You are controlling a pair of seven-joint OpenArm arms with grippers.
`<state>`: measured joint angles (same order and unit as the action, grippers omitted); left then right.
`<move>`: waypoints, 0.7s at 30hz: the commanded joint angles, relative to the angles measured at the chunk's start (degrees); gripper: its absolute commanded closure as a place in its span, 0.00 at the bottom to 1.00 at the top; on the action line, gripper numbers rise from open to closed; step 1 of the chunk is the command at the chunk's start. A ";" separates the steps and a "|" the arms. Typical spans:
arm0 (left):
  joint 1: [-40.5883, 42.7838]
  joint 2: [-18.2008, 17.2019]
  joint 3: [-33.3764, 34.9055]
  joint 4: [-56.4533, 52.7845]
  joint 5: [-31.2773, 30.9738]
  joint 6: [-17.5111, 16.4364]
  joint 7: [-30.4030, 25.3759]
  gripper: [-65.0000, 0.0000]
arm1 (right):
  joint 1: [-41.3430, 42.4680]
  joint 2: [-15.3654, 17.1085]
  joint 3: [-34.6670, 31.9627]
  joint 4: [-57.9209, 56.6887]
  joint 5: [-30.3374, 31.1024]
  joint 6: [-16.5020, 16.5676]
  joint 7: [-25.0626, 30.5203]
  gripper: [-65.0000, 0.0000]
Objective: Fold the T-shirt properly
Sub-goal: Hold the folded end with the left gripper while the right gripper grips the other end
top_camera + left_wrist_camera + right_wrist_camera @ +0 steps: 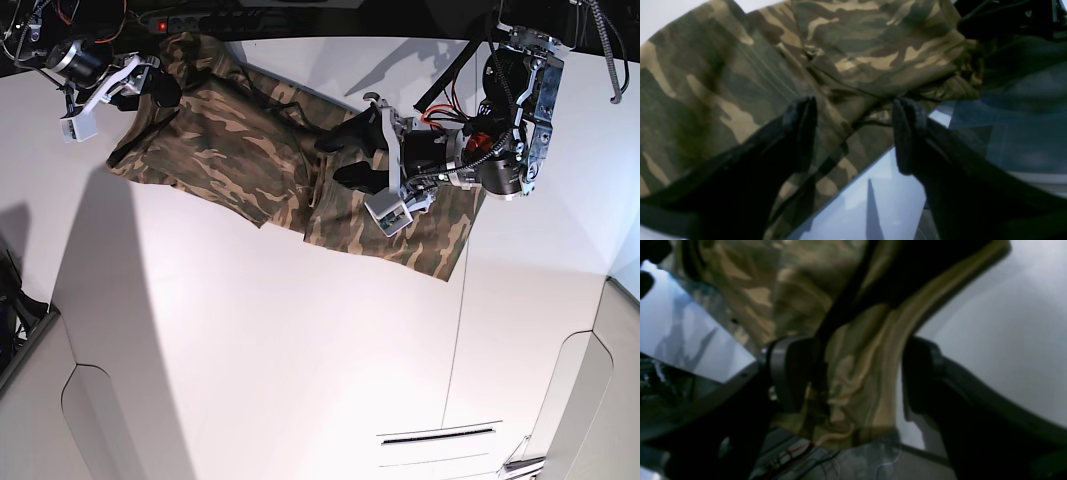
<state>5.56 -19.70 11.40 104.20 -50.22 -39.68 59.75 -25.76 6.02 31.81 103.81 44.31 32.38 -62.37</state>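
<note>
No readable writing showed on the camouflage T-shirt (270, 165), spread across the far white table (300, 350). Left gripper (853, 110) hovered wide-jawed; right gripper (857, 373) wide, collar between its jaws.

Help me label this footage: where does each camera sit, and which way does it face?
Left wrist: behind the open left gripper, looking down onto the T-shirt.
Right wrist: behind the open right gripper, facing bunched shirt cloth at the table edge.
Base: overhead, looking down on the white table and both arms.
All views share the shirt.
</note>
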 commanded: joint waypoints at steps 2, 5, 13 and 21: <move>-0.57 -0.28 -0.22 0.85 -1.27 -0.32 -1.22 0.41 | -0.11 0.52 0.17 -0.72 2.69 -0.39 1.90 0.33; -0.55 -0.28 -0.22 0.85 -1.27 -0.32 -1.22 0.41 | -0.09 0.22 0.20 -4.11 6.73 -0.59 2.19 0.33; 0.20 -0.28 -0.22 0.85 -1.27 -0.32 -1.25 0.41 | 0.37 -2.86 0.17 -7.65 11.72 1.07 1.90 0.33; 0.20 -0.28 -0.22 0.85 -1.27 -0.32 -1.25 0.41 | 2.89 -4.31 0.11 -7.65 11.41 1.07 1.97 0.33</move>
<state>6.33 -19.70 11.40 104.20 -50.37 -39.68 59.57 -22.85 1.56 31.83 95.53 54.76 33.21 -60.73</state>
